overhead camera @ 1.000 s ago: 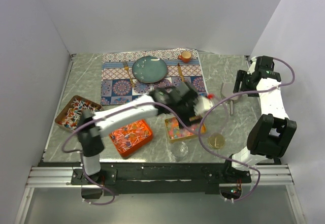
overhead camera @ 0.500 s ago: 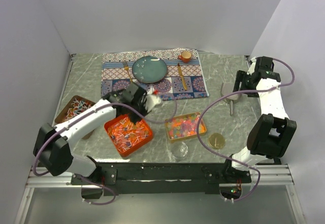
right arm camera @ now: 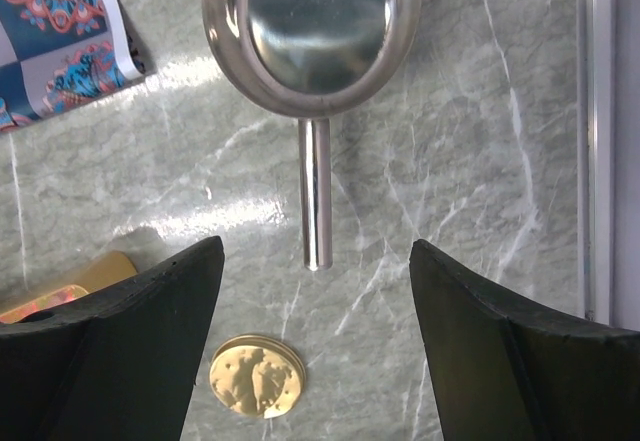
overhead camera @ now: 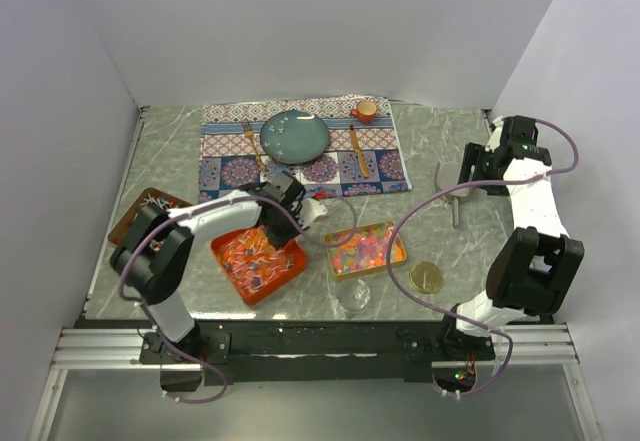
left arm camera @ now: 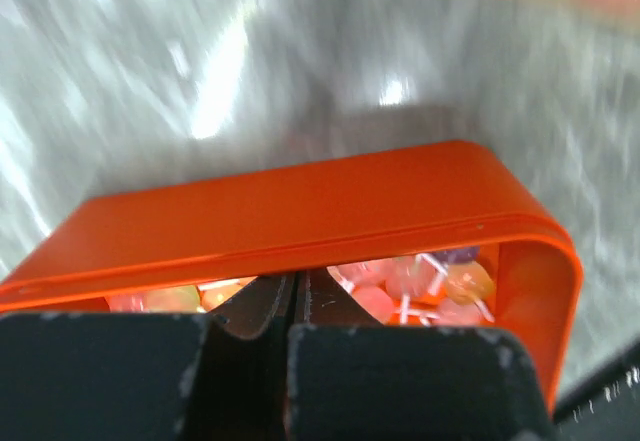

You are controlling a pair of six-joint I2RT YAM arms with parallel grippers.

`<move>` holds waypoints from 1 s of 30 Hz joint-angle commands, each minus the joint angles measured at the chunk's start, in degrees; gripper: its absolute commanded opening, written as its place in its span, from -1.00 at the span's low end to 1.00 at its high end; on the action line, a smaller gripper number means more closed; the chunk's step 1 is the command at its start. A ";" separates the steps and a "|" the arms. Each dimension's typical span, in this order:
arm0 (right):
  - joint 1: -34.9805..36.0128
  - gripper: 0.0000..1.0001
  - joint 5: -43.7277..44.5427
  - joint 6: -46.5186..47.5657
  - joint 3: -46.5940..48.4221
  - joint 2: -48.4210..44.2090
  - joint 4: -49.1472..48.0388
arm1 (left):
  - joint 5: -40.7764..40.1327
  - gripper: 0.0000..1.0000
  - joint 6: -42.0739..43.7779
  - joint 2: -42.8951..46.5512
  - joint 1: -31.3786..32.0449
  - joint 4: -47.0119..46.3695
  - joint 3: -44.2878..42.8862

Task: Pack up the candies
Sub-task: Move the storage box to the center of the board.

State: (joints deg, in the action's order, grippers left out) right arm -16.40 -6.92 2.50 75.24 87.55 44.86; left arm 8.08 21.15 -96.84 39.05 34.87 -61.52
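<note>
I'm working in a robotics lab cell: bare white partition walls (overhead camera: 300, 21) box in a marble-look desk (overhead camera: 430, 151), and an aluminium rail (overhead camera: 100, 346) along its near edge carries both robot arms (overhead camera: 532, 196).

White-walled booth around a grey marble counter

Seen from above, the counter (overhead camera: 430, 141) is grey stone with pale veins and fills the middle of the booth. A plain white back wall (overhead camera: 300, 21) closes it at 12 o'clock, a white left wall (overhead camera: 50, 161) stands at 9 o'clock and a white right wall (overhead camera: 600, 81) at 3 o'clock. The walls are bare and evenly lit. A silver metal rail (overhead camera: 100, 346) runs along the counter's edge at 6 o'clock, with a plain grey surface (overhead camera: 320, 411) beyond it. In the right wrist view a soft patch of glare (right arm camera: 200, 216) lies on the polished stone.
</note>
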 commanded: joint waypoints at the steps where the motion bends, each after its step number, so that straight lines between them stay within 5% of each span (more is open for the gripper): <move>1: -0.38 0.66 0.76 0.57 -1.32 -3.70 -1.53 | 2.38 -0.98 2.40 -5.54 0.85 -7.63 -8.96; 6: -0.47 0.67 1.20 1.10 -1.94 -4.14 -1.97 | 3.26 -0.98 1.53 -11.61 1.56 -7.80 -17.13; 14: -0.65 0.68 1.03 1.28 -2.38 -4.05 -2.58 | 2.29 -0.98 -12.52 -19.09 0.15 -5.08 -29.53; 21: -1.00 0.68 0.94 1.54 -2.47 -3.88 -2.32 | 4.84 -0.92 -13.17 -12.16 0.06 1.58 -37.26; 24: -0.91 0.68 0.68 1.63 -2.29 -3.44 -2.32 | 13.79 -0.42 -7.20 -6.71 -1.25 12.21 -39.38; 25: -1.00 0.68 0.59 1.63 -2.12 -3.18 -2.41 | 15.37 -0.11 -5.95 -3.30 -2.21 14.32 -38.86; 30: -1.00 0.68 -0.11 1.63 -0.36 -2.38 -2.67 | 5.59 0.41 -11.72 7.88 -11.86 14.43 -25.42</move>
State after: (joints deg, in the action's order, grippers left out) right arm -16.93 -6.70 3.60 72.75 86.06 43.64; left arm 18.04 12.12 -97.86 35.14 44.31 -93.82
